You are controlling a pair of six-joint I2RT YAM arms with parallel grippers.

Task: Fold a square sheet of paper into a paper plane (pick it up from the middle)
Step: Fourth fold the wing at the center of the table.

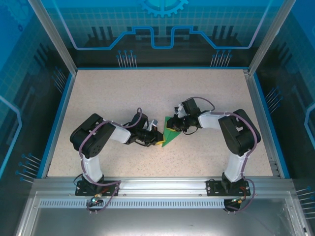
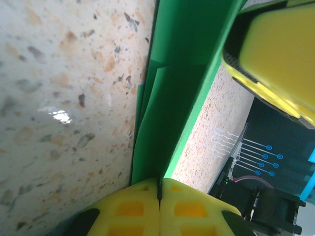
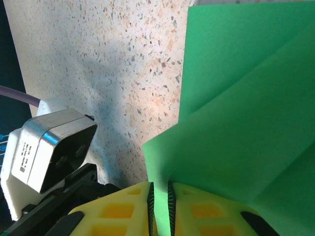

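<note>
Left hand (image 2: 159, 192) pinching paper (image 1: 172, 136), tip nearward

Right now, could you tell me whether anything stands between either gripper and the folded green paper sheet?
Nothing visible does. The left gripper is shut on the folded sheet of bright green paper, and the right gripper is part open around it on the other side.

The left gripper (image 1: 157, 141) and right gripper (image 1: 173, 125) crowd close together at the green paper (image 1: 170, 135), with open tabletop (image 1: 108, 93) all round out to the glass walls (image 1: 162, 46)
</note>
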